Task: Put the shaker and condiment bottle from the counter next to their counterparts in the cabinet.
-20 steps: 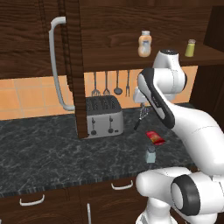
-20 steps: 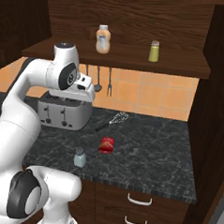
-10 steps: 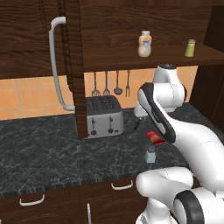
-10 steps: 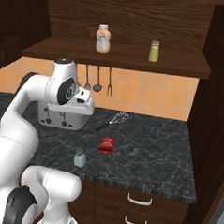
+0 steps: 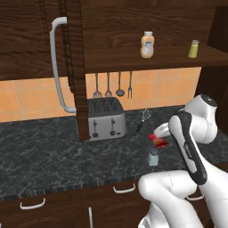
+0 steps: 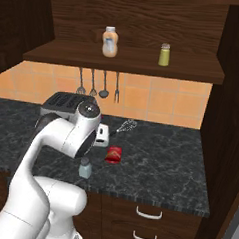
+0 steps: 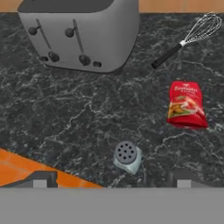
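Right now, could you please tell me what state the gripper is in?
Gripper: open and empty, above the shaker on the counter.

The black marbled tabletop carries a grey toaster at 11 o'clock in the hand view, a whisk at 1, the red condiment bottle lying at 3, and the shaker upright near 6.

The cabinet shelf bears a peach-orange bottle and a yellow-green shaker, well apart.

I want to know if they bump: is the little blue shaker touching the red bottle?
Apart. In the hand view, bare black counter shows between the shaker and the red bottle.
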{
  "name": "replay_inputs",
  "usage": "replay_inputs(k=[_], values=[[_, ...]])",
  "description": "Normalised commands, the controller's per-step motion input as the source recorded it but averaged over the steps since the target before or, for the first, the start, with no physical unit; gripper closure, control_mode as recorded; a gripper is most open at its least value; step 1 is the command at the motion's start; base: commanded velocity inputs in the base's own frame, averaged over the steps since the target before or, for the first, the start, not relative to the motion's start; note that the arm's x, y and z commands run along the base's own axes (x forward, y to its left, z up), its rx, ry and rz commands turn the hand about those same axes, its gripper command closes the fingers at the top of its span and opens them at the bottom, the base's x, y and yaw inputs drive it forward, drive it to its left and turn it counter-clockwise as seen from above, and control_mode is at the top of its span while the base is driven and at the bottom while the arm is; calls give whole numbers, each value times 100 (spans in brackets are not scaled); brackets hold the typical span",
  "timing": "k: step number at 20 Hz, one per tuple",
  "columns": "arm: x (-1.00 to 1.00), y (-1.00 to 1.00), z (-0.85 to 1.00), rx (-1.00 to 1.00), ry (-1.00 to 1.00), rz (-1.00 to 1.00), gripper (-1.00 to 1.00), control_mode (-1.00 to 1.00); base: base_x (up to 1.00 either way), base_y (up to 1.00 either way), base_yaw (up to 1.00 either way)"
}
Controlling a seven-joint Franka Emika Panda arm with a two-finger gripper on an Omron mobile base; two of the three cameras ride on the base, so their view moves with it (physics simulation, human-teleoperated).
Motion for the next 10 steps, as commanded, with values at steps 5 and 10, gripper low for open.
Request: replay_inputs(k=[5,10], values=[[3,-20,-36,20,-1,22,-100,-100,0,0,0],[8,-18,-22,26,0,20,-100,-100,0,0,0]])
